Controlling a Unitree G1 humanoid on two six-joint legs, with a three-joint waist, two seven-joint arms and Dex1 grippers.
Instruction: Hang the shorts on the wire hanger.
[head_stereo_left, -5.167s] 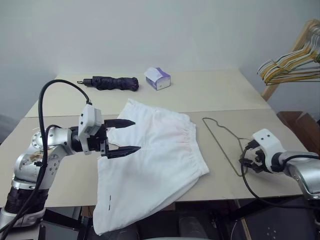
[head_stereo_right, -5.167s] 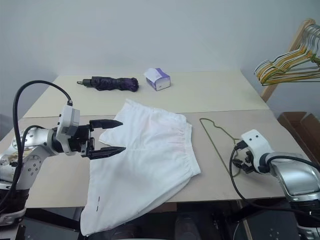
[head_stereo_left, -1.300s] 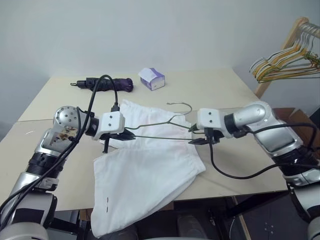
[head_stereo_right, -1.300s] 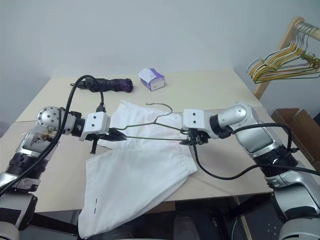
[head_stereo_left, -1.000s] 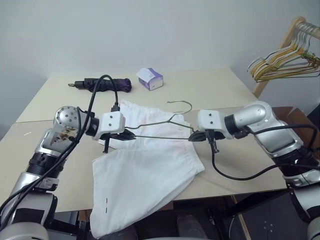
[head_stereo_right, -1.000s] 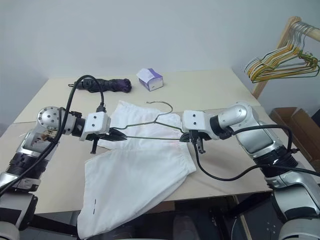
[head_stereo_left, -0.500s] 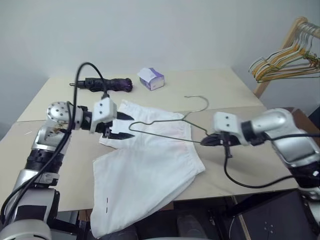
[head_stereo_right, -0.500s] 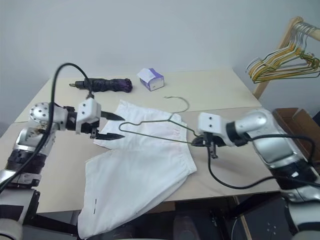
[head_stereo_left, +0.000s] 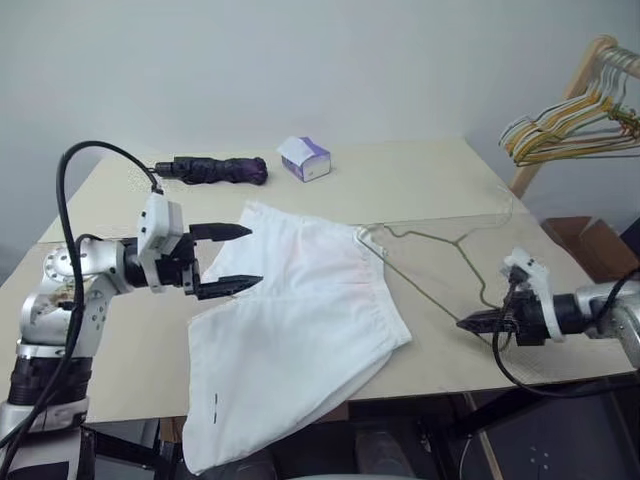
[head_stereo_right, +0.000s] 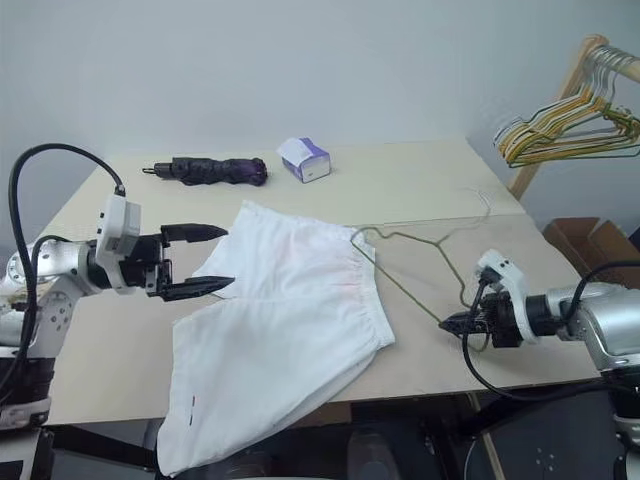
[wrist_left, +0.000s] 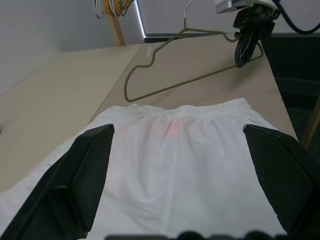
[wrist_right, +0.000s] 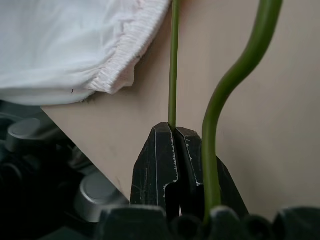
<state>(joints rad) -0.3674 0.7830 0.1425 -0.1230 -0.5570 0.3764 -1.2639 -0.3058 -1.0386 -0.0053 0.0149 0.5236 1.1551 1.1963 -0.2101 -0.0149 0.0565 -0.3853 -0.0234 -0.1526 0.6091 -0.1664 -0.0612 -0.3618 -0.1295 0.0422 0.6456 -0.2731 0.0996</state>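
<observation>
While the right gripper (head_stereo_right: 447, 325) pinches the wire hanger (head_stereo_right: 420, 262) beside the waistband, left gripper (head_stereo_left: 238, 258) spread wide, empty, above white shorts (head_stereo_left: 300, 320) on the table (head_stereo_left: 420, 180).

Five kinds of item at the beige counter (head_stereo_left: 420, 185).
One pair of white cloth shorts (head_stereo_left: 300, 320), one olive-grey wire hanger (head_stereo_left: 430, 262), one folded dark umbrella (head_stereo_left: 212, 169), one small purple-and-white box (head_stereo_left: 304, 158), one bunch of coloured hangers (head_stereo_left: 565, 125).

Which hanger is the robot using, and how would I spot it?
On the beige table, right of the white shorts, lies the wire hanger, pinched by the right gripper. It is one bare olive-grey wire, unlike the colourful bunch of hangers on the rack.
</observation>
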